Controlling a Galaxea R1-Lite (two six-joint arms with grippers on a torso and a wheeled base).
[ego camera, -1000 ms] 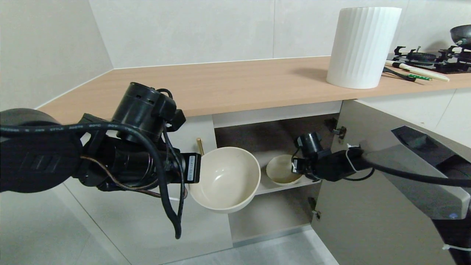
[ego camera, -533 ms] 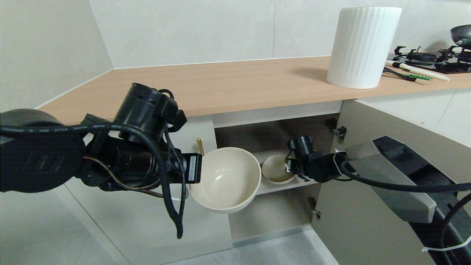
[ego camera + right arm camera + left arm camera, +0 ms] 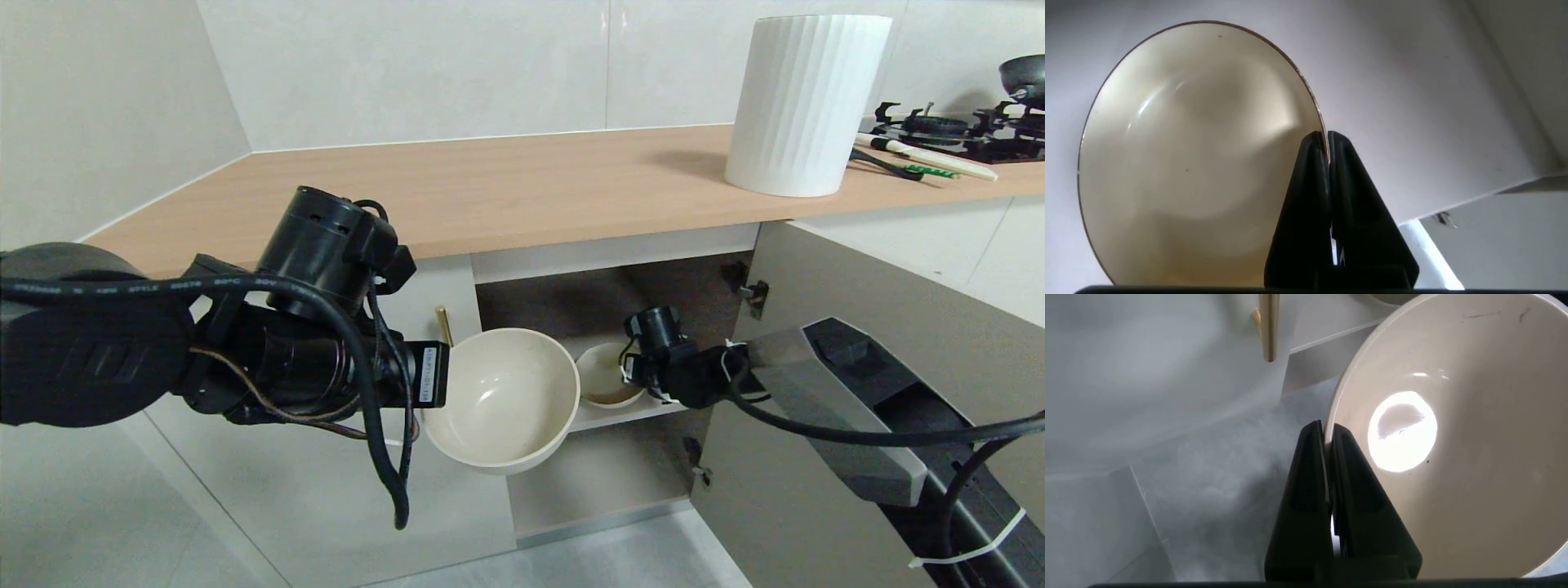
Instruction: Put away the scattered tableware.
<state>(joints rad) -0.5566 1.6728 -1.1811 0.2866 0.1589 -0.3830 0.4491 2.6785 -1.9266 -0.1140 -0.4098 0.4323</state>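
Observation:
A large cream bowl (image 3: 500, 398) hangs in front of the open cupboard, and my left gripper (image 3: 434, 384) is shut on its rim. The left wrist view shows that bowl (image 3: 1454, 433) pinched between the left gripper's (image 3: 1328, 445) black fingers. A smaller cream bowl (image 3: 604, 376) sits over the cupboard's middle shelf (image 3: 600, 415), with my right gripper (image 3: 633, 377) shut on its near rim. In the right wrist view the small bowl (image 3: 1200, 155) has a thin dark edge line and the right gripper (image 3: 1327, 155) clamps its rim.
The cupboard door (image 3: 824, 425) stands open on the right. A gold handle (image 3: 444, 325) sticks out from the closed door on the left. On the wooden counter (image 3: 506, 184) stand a tall white ribbed container (image 3: 804, 102), utensils (image 3: 922, 159) and a stove (image 3: 971, 131).
My right arm has carried the small bowl to the left and deeper into the cupboard. The left arm and its large bowl have barely moved.

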